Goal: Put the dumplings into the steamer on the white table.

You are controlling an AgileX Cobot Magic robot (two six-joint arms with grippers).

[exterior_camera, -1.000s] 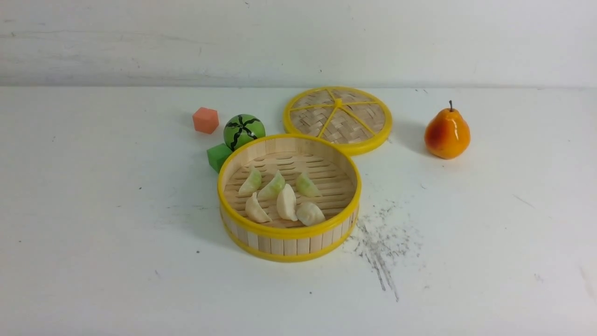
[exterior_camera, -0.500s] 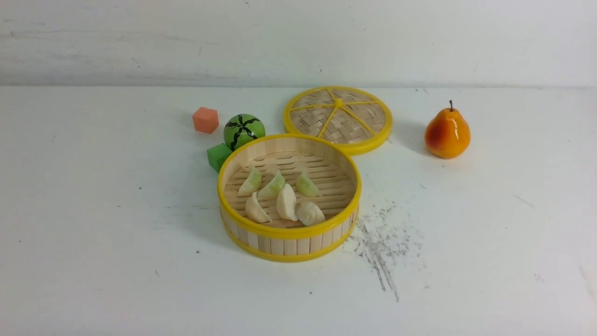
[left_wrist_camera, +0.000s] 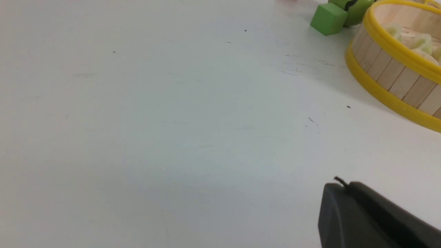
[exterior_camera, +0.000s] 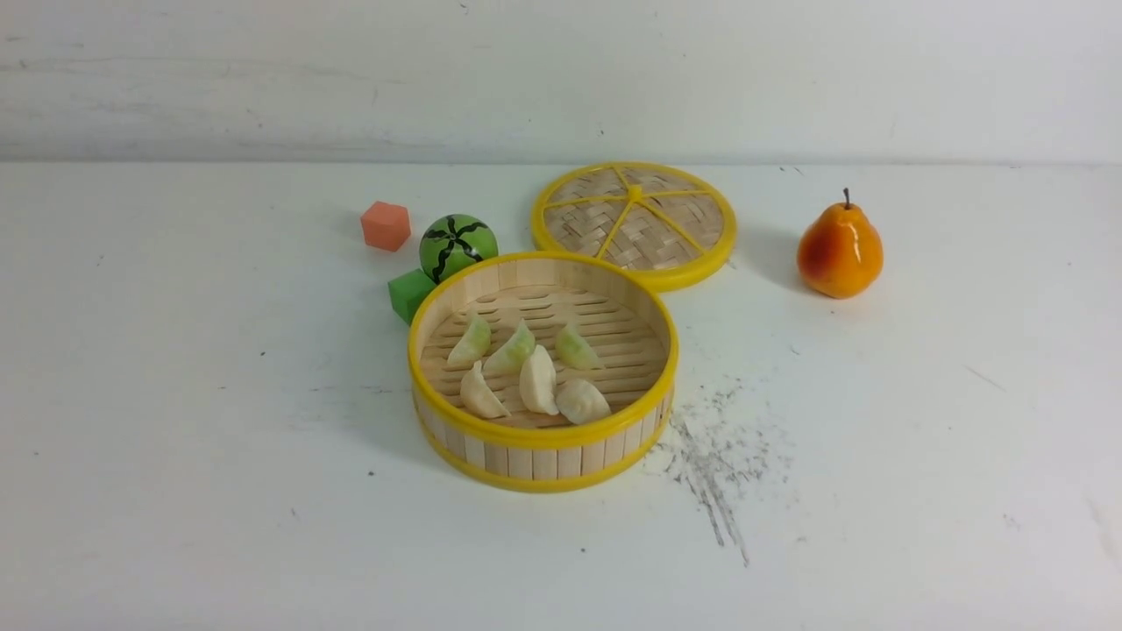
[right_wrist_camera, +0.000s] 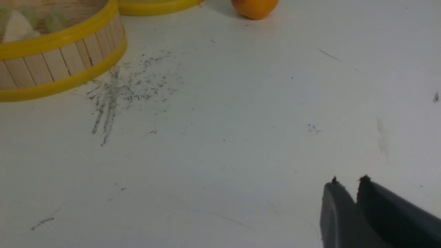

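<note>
Lying mid-frame in the slatted, yellow-rimmed steamer (exterior_camera: pixel 543 438): six pleated dumplings (exterior_camera: pixel 526 372), three green, three cream; left gripper (left_wrist_camera: pixel 341 187) clenched, right gripper (right_wrist_camera: pixel 348 186) slightly parted, empty.

One steamer (exterior_camera: pixel 543 438) stands on one table (exterior_camera: pixel 175 438). Six dumplings (exterior_camera: pixel 538 380) lie inside it: three green and three white. The green ones are at (exterior_camera: pixel 471 340), (exterior_camera: pixel 513 348) and (exterior_camera: pixel 577 347); the white ones at (exterior_camera: pixel 481 393), (exterior_camera: pixel 538 380) and (exterior_camera: pixel 582 401). There is one lid (exterior_camera: pixel 635 223), one pear (exterior_camera: pixel 839 248) and one watermelon ball (exterior_camera: pixel 458 245). Two cubes show: one orange cube (exterior_camera: pixel 386 225) and one green cube (exterior_camera: pixel 409 293). Two grippers show, one in each wrist view: the left gripper (left_wrist_camera: pixel 339 184) and the right gripper (right_wrist_camera: pixel 348 182).
</note>
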